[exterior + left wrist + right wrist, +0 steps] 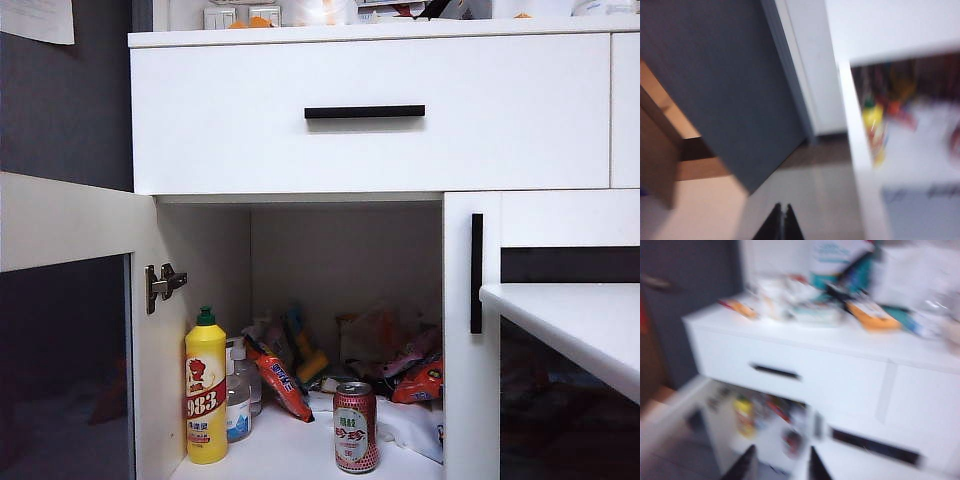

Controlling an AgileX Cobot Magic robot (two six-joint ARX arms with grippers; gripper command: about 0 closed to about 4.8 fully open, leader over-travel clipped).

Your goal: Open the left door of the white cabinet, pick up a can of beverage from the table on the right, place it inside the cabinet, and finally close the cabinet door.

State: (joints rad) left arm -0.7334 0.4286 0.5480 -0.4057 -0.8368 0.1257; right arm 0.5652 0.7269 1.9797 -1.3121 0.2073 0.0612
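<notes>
The left gripper shows only in its wrist view, as two slim black fingers with flat, matte faces that taper to narrow tips pressed together along a thin seam. The right gripper shows in its own wrist view as two dark, wedge-shaped fingers with a gap between them, too blurred to make out any screws, markings or cables. Neither arm appears in the exterior view.

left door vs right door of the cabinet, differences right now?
The left door is swung wide open, its hinge exposed; the right door is shut. The right door's black bar handle faces the camera; the left door's is not visible. Both are white-framed.
</notes>
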